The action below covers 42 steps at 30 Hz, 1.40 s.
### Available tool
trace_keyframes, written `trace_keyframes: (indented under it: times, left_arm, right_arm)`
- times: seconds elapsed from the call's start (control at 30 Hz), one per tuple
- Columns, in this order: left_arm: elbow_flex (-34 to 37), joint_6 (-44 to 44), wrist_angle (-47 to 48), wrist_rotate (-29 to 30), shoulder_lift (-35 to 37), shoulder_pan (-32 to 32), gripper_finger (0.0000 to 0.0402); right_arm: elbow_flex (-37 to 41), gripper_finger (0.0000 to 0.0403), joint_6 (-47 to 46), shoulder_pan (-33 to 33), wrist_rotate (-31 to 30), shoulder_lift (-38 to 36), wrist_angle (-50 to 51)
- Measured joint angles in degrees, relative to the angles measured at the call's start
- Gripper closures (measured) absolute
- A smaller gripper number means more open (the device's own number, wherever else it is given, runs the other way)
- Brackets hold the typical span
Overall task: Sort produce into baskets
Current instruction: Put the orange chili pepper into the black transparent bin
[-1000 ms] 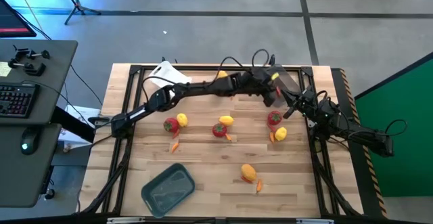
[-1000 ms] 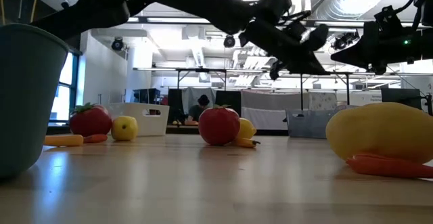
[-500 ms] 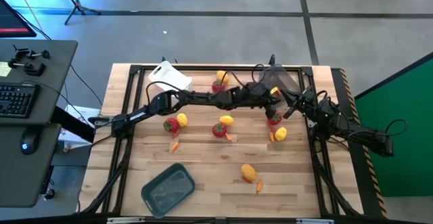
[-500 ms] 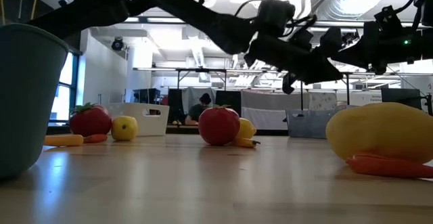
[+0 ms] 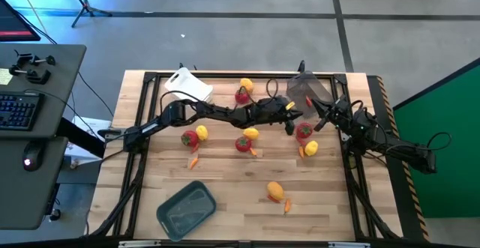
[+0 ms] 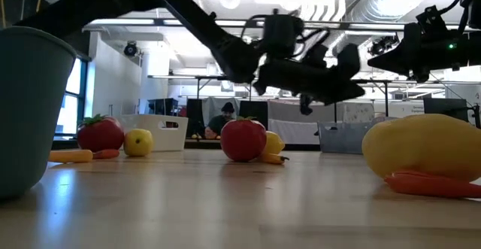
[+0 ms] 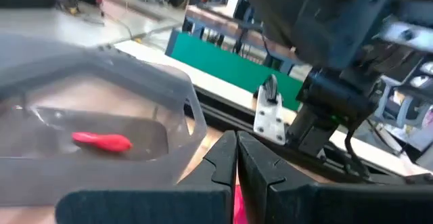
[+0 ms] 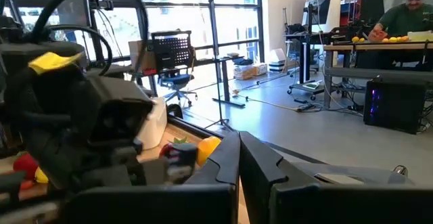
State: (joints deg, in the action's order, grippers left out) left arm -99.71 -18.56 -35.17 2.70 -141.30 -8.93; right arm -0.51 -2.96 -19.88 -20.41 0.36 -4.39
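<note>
With its two dark fingers pressed together and nothing between them, the left gripper (image 5: 291, 121) hangs above the table's far middle, just short of the dark see-through basket (image 5: 306, 91) that stands at the far edge. From the left wrist, that basket (image 7: 101, 116) fills the near ground, and one thin red piece (image 7: 101, 141) lies inside it on the bottom. The right gripper (image 5: 319, 112) waits close beside, at the basket's near right corner, fingers likewise closed and empty. Just below the left gripper sit a red fruit (image 5: 304, 132) and a yellow fruit (image 5: 311, 148) side by side, with another red and yellow pair (image 5: 246, 139) toward the table's middle. Farther left lie a third red fruit (image 5: 190, 138) touching a yellow one (image 5: 202, 132), and a thin orange piece (image 5: 193, 162) near them. A yellow-orange fruit (image 5: 275, 192) rests beside a thin orange piece toward the near edge. The white basket (image 5: 187, 85) sits at the far left, the grey-blue basket (image 5: 186, 209) at the near left, tilted on the boards. In the room behind, a person (image 6: 223, 121) sits at a desk.
</note>
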Motion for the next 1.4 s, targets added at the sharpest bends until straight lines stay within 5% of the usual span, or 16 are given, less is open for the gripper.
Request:
trace_keyframes:
  times: [0.17,0.47,0.67,0.97,1.17,1.4]
  left_arm:
    - [13.67,-0.17,-8.31,1.79,5.76,0.35,0.0401]
    - [33.47,2.45,-7.22,3.05,24.67,0.42,0.0401]
    - [45.46,-1.93,-3.5,3.84,37.27,1.1,0.0401]
    - [61.8,-7.68,6.17,6.93,54.84,3.39,0.0401]
    - [69.84,-12.04,11.57,11.17,64.92,3.41,0.0401]
    - [71.92,-11.55,17.82,13.54,72.29,2.99,0.0401]
  right_arm:
    - [0.0,0.0402,-4.22,0.0,0.02,0.0,-0.26]
    - [-2.65,0.0402,-14.86,0.05,0.28,-0.04,-0.63]
    - [-3.5,0.0402,-12.28,0.05,7.36,0.07,3.4]
    - [-3.63,0.0398,-26.86,0.86,17.61,1.2,6.94]
    - [-12.25,0.0355,-21.54,5.43,17.09,5.3,18.82]
    - [-25.65,0.0309,-26.39,10.7,15.89,21.89,39.15]
